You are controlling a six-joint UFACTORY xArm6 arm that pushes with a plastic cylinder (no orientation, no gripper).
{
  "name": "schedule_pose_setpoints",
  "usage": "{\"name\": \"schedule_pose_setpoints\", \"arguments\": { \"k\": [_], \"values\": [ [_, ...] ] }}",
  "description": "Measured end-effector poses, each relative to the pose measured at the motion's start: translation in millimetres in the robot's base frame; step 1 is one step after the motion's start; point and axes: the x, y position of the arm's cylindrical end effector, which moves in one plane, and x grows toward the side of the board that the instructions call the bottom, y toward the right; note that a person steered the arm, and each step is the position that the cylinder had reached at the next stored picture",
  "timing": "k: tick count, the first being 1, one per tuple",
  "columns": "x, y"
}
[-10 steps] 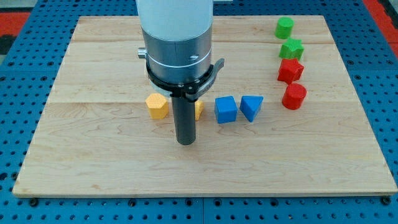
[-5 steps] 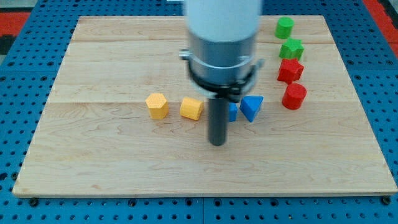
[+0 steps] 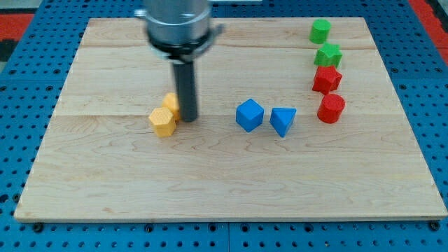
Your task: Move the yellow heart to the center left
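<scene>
My tip (image 3: 187,118) rests on the wooden board (image 3: 105,175), left of centre. Two yellow blocks touch each other just to its left. The lower one (image 3: 162,122) looks hexagonal. The upper one (image 3: 170,103), the yellow heart as far as I can tell, is pressed against the rod's left side and partly hidden by it. Both lie a little left of the board's middle.
A blue cube (image 3: 249,115) and a blue triangular block (image 3: 283,120) lie to the right of my tip. At the view's right, two green blocks (image 3: 320,31) (image 3: 328,54) stand in a column above two red blocks (image 3: 326,79) (image 3: 331,108).
The rod swung right, then swept back left past the blue cube. The right yellow block slid left against the other yellow block, which shifted left. The blue cube turned slightly.
</scene>
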Motion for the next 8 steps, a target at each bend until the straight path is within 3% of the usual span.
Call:
{"name": "schedule_pose_setpoints", "arguments": {
  "k": [1,2,3,7,8],
  "values": [
    [-3.0,-8.3],
    [-34.8,30.1],
    [-44.0,-54.4],
    [27.2,-72.6],
    [5.2,-103.2]
  ]
}}
